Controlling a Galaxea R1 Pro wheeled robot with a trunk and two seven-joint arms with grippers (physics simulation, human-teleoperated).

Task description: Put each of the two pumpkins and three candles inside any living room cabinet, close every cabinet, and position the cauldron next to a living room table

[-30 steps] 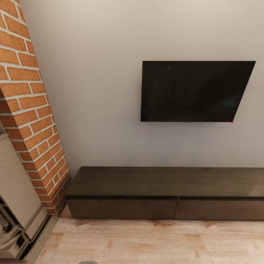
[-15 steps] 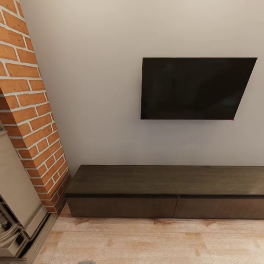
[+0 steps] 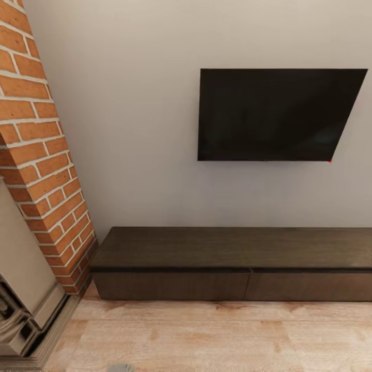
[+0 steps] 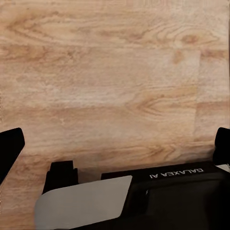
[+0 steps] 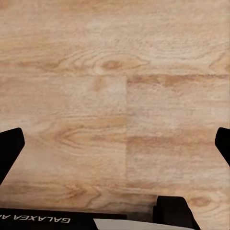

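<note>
Since a second ago your head camera has tipped: the television (image 3: 279, 114) and the cabinet (image 3: 232, 263) both sit higher in the picture now, which is the view moving, not the furniture.

Your left gripper (image 4: 115, 148) hangs over bare wooden floor (image 4: 110, 72), its dark fingertips at the two edges of its wrist view, spread wide with nothing between them. Your right gripper (image 5: 115, 148) hangs the same way, wide and empty, over floor boards.

You see one cabinet, long and low against the wall, well ahead of both pincers, below the one television and beside one brick chimney breast (image 3: 41, 155). Count two drawer fronts along its face, both flush and shut. The right end runs out of the picture, so there may be more.

Expect the drawers to be stiff, rigid and fairly heavy to pull. They have no handles, so you probably need to hook a fingertip into the dark gap under the top board, near the middle of a front, and draw straight back.
</note>
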